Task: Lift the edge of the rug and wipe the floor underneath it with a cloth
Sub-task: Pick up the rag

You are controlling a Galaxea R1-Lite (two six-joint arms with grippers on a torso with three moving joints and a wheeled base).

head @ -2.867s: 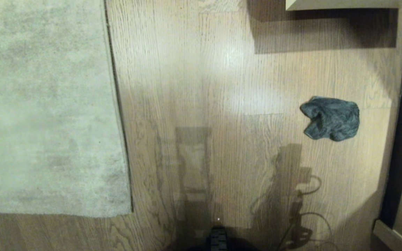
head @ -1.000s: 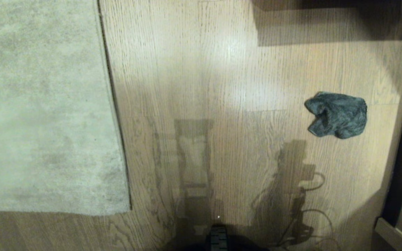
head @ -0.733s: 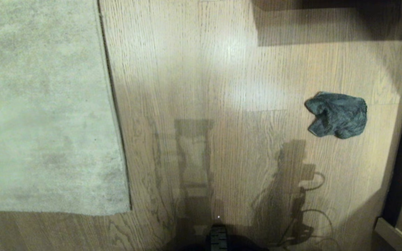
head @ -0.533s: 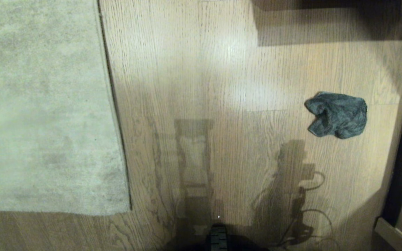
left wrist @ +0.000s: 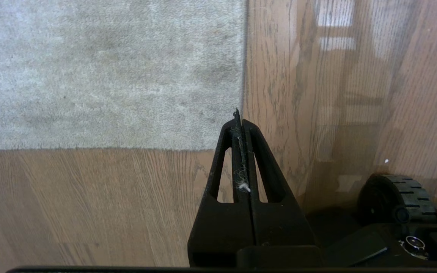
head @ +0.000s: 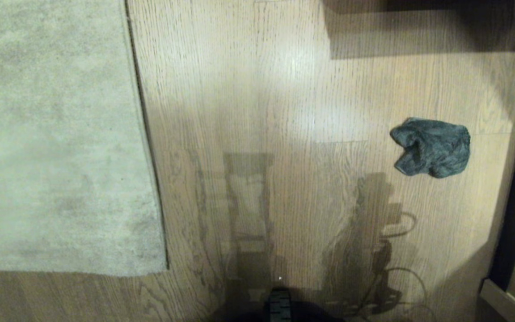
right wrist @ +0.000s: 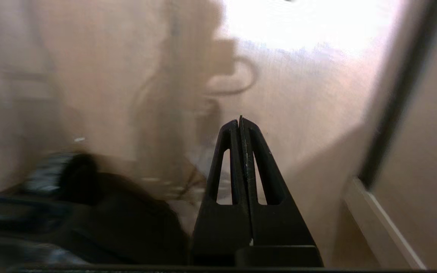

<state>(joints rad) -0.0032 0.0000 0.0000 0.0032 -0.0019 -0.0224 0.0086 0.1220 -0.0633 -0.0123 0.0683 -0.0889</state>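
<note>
Both sets of my fingers are clenched on nothing: the left fingers (left wrist: 240,113) hang well short of the rug corner, the right fingers (right wrist: 240,120) over bare floor (head: 257,89) by the wall. The cloth (head: 432,147) is not in either wrist view; from my head it lies on the floor ahead of my right side, well apart from the rug edge (head: 143,134).

Risks, as I judge them: the rug edge lies flat and thin against the planks, so my left tips may skid over it rather than slip under. The cloth is a soft, crumpled teal-grey lump; a shallow pinch could catch one fold and drag it. The wall sits close to my right reach.
</note>
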